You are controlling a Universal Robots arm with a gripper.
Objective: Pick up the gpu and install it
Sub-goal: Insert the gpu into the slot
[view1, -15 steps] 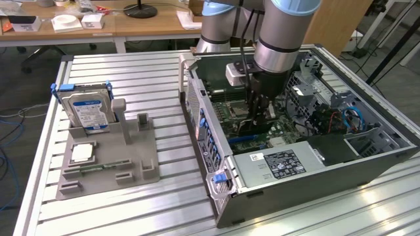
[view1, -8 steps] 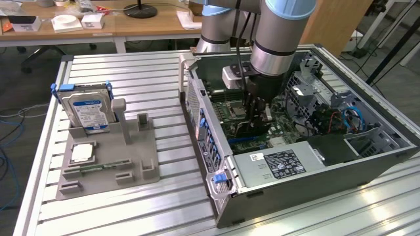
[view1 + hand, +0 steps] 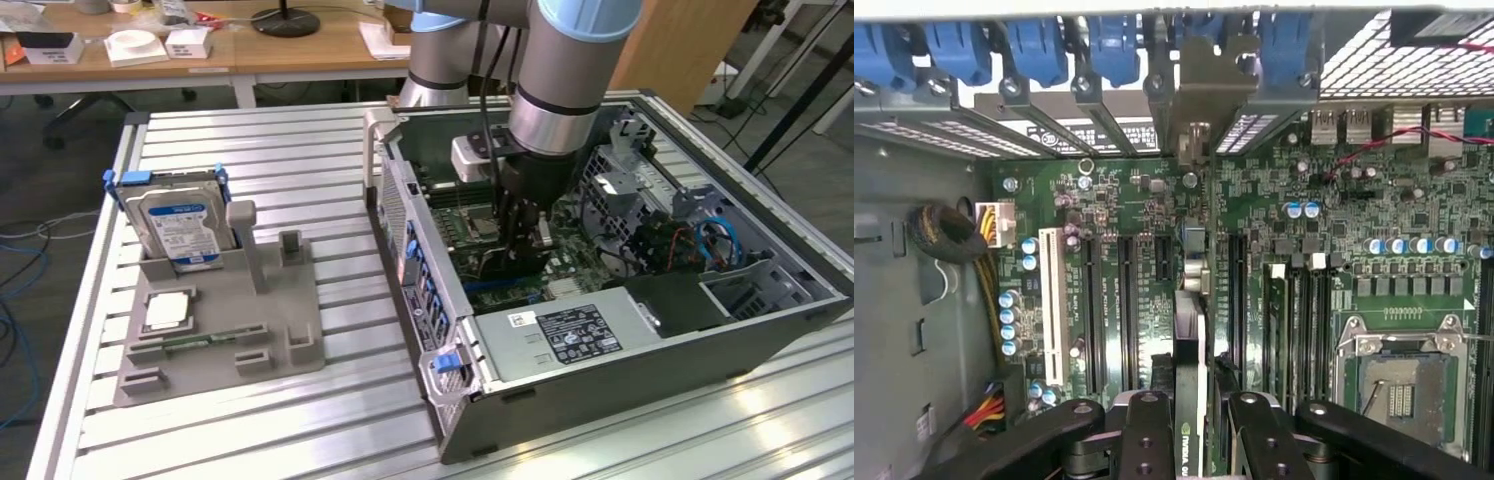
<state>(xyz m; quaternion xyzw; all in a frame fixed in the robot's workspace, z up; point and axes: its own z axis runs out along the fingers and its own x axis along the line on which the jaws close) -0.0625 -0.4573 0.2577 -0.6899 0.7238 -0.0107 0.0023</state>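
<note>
the arm is reaching down into the open computer case (image 3: 747, 330) lying on its side on the slatted aluminium table (image 3: 267, 160); the gripper (image 3: 1194, 425) is sitting low over the motherboard (image 3: 1414, 215), its black fingers (image 3: 1147, 440) clenching the gpu (image 3: 1192, 330) from both faces; the gpu is standing on edge, seen edge-on in the wrist view as a thin green and dark strip between the fingers; its long axis is running along the expansion slots (image 3: 1124, 300), from the gripper toward the rear wall of the case; its silver end bracket (image 3: 1204, 90) is pointing at that rear wall, sitting among the blue slot clips (image 3: 1114, 45) and the perforated slot covers; whether the card edge is seated in a slot cannot be told; the empty cpu socket (image 3: 1399, 385) is lying to one side of the card; in the exterior view, on the grey holder tray (image 3: 214, 330) at the left of the case, a hard drive (image 3: 183, 225) with a blue label is standing upright, a small square processor chip (image 3: 164, 312) is lying flat near it.
</note>
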